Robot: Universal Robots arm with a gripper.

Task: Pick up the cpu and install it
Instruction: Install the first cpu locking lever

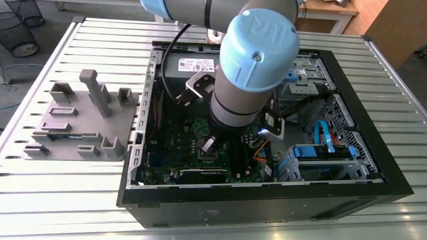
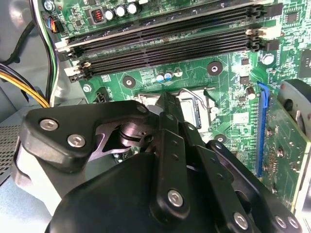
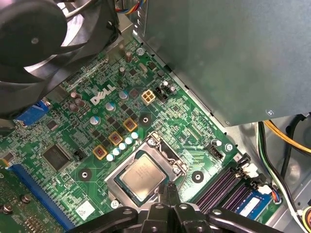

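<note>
My arm (image 1: pixel 240 100) enters from twelve o'clock in the exterior view and points straight down into the open computer case (image 1: pixel 267 207), with the grey parts tray (image 1: pixel 73 125) at nine o'clock from the case. My pincer (image 3: pixel 166 190) hangs low over the green motherboard (image 3: pixel 63 131), fingers pressed together and pinching nothing, close to one edge of the cpu (image 3: pixel 143 177), which lies flat inside its silver-framed socket (image 3: pixel 165 153). A white printed label (image 1: pixel 195 64) sits on the power supply (image 1: pixel 180 75), and white lettering marks the board.
</note>
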